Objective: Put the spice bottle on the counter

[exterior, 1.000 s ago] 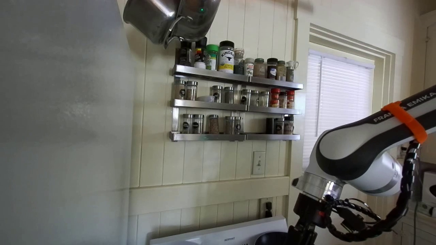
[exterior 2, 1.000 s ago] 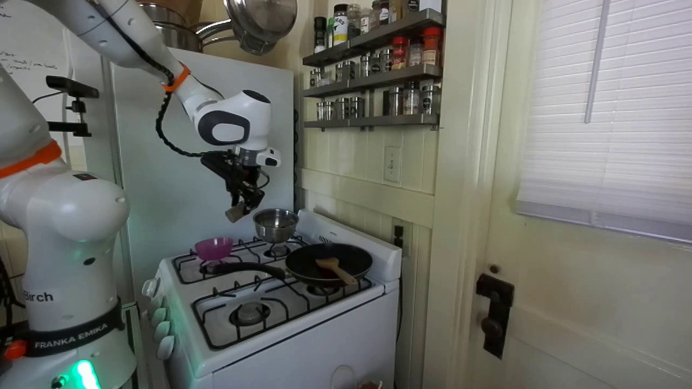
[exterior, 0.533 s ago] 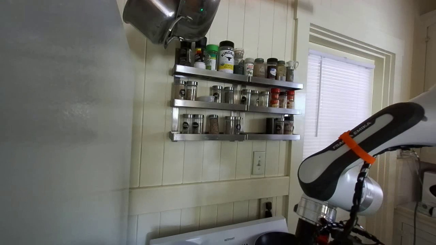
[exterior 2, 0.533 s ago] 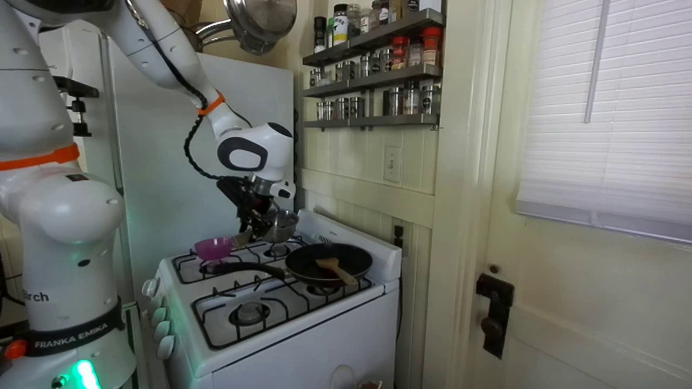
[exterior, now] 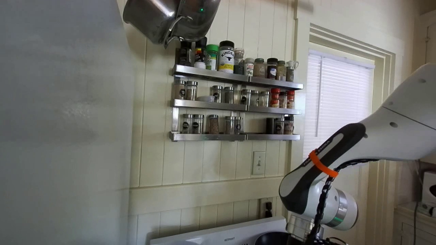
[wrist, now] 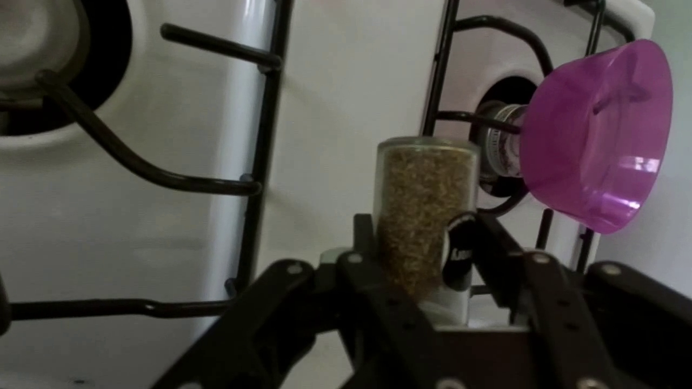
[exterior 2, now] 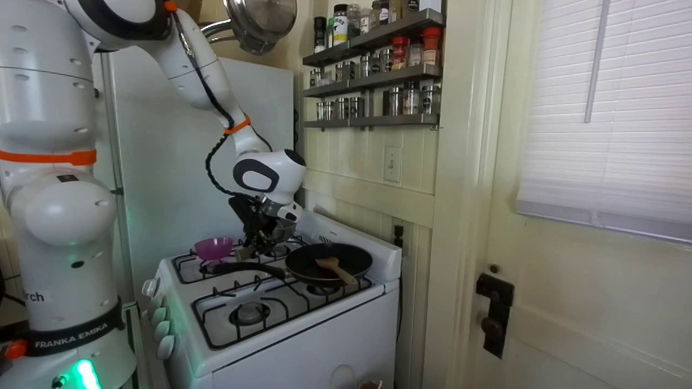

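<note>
**Black two-fingered end effector (wrist: 424,237) with clear-glass cylindrical spice bottle (wrist: 424,186)**

End effector: one, grasping. Its dark fingers (wrist: 363,232) press the spice bottle from both sides, lower centre of the wrist view.

Spice bottle: one, with brown-flecked contents and a black label, its white lettering too blurred to read. Centre of the wrist view, one end toward the top, the other hidden among the fingers. In an exterior view it shows tilted, lower left of centre. Contact with whatever lies beneath: cannot tell.

Desk (wrist: 335,92): white flat top of a gas stove, fitted with black metal bar grates (wrist: 264,135).

Round translucent magenta bowl (wrist: 562,140): right side of the wrist view, on the grates.

Round steel bowl (exterior 2: 285,233): in an exterior view, behind the end effector, mostly hidden.

Round black long-handled frying pan (exterior 2: 354,256): lower centre of the same frame, on the grates, a tan wooden spatula (exterior 2: 334,268) lying in it.

White jointed robot arm (exterior 2: 284,170), orange-banded: both exterior views.

Grey metal wall shelves (exterior: 209,136), three tiers: upper centre in an exterior view, bearing small metal-capped glass jars (exterior: 214,126) and taller bottles with coloured labels (exterior: 226,61).

White slatted window blind (exterior: 337,85): right of the frame.

Pale flat-sided refrigerator (exterior: 64,136): left of the frame.
</note>
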Controlling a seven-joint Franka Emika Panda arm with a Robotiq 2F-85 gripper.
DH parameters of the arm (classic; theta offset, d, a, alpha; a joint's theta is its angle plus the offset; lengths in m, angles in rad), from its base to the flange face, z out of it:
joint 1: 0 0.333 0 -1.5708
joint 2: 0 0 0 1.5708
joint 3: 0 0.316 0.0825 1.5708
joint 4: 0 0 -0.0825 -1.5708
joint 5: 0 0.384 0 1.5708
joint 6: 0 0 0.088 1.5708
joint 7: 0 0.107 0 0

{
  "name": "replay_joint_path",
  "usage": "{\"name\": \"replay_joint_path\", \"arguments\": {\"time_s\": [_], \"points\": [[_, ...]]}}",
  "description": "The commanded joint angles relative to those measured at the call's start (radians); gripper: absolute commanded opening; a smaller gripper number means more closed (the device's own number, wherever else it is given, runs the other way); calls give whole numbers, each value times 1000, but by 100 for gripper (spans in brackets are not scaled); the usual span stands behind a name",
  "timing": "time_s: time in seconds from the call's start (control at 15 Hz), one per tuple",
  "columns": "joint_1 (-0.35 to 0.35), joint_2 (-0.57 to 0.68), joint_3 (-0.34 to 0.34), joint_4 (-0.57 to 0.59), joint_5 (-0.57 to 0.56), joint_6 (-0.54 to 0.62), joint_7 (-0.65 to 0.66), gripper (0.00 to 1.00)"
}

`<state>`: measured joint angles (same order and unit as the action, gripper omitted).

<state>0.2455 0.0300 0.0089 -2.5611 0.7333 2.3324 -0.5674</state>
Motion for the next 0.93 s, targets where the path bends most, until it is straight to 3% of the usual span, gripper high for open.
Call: {"name": "replay_joint_path", "arguments": {"time_s": [0.0,0.87], "points": [[-62,103,59,62,20,-22,-19,24],[-124,202,157,87,2,141,51,24]]}}
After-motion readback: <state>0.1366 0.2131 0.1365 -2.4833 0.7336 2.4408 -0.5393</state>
